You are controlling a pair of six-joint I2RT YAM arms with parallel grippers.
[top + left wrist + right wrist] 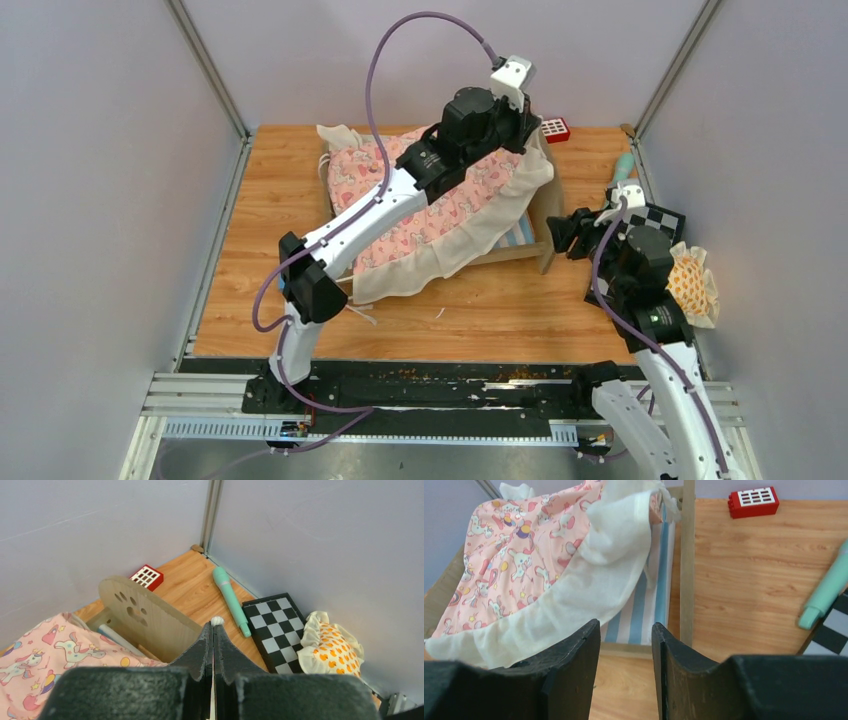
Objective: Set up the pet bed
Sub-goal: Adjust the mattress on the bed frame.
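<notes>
Pink quilt point(470, 205) rumpled over bed frame point(155, 625).

The left arm point(365, 218) was extended from its base at the near edge, bent at the elbow, and stretched far across toward the back right, with the wrist raised. The left gripper point(530, 125) was closed, its fingers point(202, 647) pressed flat together, and a pale edge of the quilt point(524, 560) was pinched at their tips. The right arm point(655, 310) was folded close above its base on the right side, with the forearm turned inward to the left. The right gripper point(556, 232) was held well above the table and pointed left, its fingers point(574, 675) parted by a clear gap and left empty.
</notes>
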